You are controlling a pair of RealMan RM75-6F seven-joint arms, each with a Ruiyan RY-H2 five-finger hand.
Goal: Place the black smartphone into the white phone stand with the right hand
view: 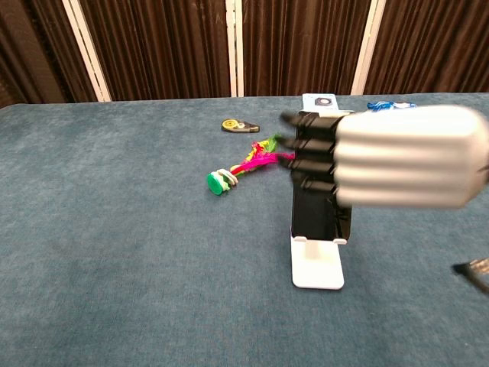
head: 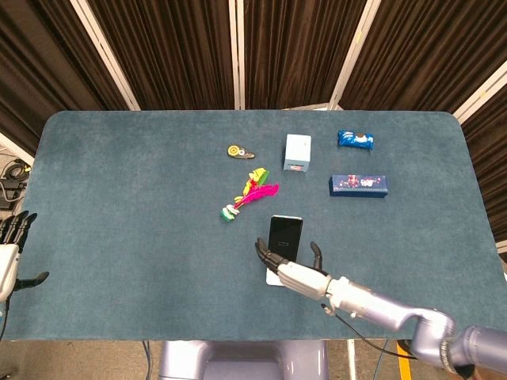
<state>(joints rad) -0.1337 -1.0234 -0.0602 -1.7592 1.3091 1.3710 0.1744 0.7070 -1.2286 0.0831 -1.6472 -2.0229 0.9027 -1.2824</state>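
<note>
The black smartphone [head: 285,235] [view: 317,214] stands upright in the white phone stand [view: 317,269], whose base edge [head: 272,278] shows in the head view. My right hand [head: 295,271] [view: 390,157] is just in front of the phone on the near side, fingers spread and extended, holding nothing. In the chest view it is motion-blurred and covers the phone's upper part. My left hand [head: 11,255] hangs open at the table's left edge, far from the phone.
Beyond the stand lie pink, yellow and green toys [head: 252,192] [view: 246,165], a yellow round item [head: 238,151], a pale blue box [head: 298,152], a blue snack packet [head: 355,139] and a dark blue box [head: 358,184].
</note>
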